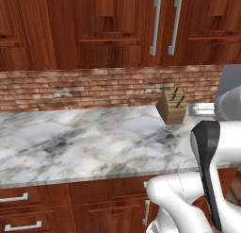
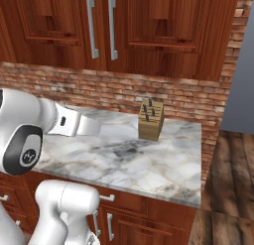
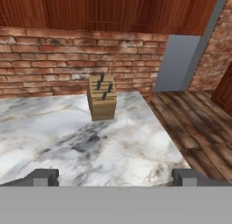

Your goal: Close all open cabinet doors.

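The cabinet doors (image 1: 117,24) hang high above the tool (image 3: 115,177), their long grey bar handles (image 1: 155,27) running vertically over the brick backsplash (image 3: 68,60). Those in view look flush, so any door ajar likely lies off to one side. Below and ahead of the released, wide-spread tool, a knife block (image 3: 102,97) stands on the marble surface (image 3: 54,132).

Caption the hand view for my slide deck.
Open gripper above marble counter, facing knife block and brick wall.
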Available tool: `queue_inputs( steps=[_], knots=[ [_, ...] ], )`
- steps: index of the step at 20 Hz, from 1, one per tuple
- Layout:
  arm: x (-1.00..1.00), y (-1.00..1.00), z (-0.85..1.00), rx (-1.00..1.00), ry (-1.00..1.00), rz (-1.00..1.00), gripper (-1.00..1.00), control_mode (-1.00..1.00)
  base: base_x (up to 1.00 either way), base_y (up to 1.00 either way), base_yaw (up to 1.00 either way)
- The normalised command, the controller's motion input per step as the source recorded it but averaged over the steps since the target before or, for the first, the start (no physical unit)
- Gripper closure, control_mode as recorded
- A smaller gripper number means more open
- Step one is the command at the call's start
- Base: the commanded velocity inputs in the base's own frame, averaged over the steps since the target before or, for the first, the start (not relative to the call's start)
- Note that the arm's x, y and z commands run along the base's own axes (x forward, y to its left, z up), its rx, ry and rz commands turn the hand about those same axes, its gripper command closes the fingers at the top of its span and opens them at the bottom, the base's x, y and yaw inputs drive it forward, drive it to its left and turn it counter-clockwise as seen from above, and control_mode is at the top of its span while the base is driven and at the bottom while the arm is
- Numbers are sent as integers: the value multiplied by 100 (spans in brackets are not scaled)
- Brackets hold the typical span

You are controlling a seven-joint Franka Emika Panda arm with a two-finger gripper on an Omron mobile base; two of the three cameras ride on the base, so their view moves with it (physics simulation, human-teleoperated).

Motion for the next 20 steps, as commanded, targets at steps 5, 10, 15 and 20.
queue_inputs(
  steps=[5, 10, 15, 20],
  knots=[
    [0, 0, -5, 0, 2, 0, -100, -100, 0, 0, 0],
    [0, 0, 0, 0, 0, 0, -100, -100, 0, 0, 0],
    [0, 0, 0, 0, 0, 0, -100, -100, 0, 0, 0],
    [0, 0, 0, 0, 0, 0, -100, -100, 0, 0, 0]
  ],
)
